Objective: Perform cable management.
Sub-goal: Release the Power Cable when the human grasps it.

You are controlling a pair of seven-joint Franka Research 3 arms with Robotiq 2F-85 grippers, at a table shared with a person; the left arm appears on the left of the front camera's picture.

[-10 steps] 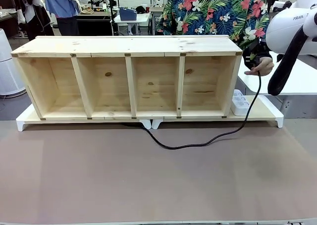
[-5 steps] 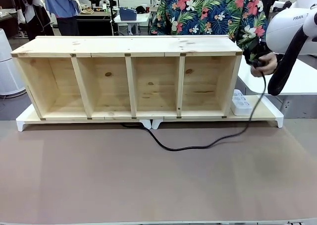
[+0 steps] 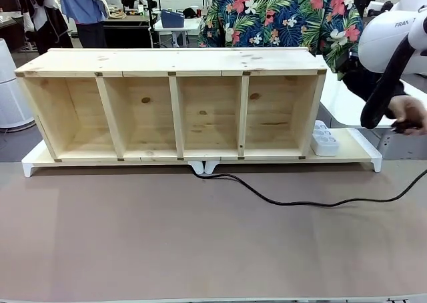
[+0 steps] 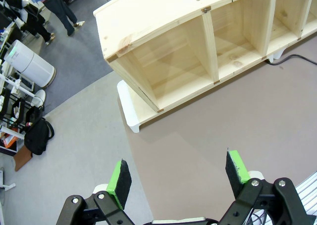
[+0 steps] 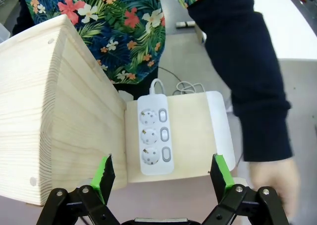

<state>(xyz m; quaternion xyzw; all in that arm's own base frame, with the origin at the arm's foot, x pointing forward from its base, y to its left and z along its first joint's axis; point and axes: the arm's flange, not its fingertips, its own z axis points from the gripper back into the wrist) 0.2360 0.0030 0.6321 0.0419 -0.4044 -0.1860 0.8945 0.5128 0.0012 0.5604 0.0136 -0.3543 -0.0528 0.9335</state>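
While both grippers, left gripper [image 4: 178, 178] and right gripper [image 5: 162, 175], hang open and empty, the person's hand [image 3: 408, 121] holds the cable [image 3: 313, 201] at the table's right edge.

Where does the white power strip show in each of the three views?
Front view: power strip at right, on the white base beside the wooden shelf's right end.
Left wrist view: not in it.
Right wrist view: centre, against the shelf's end wall.
Shared landmark: the wooden shelf.
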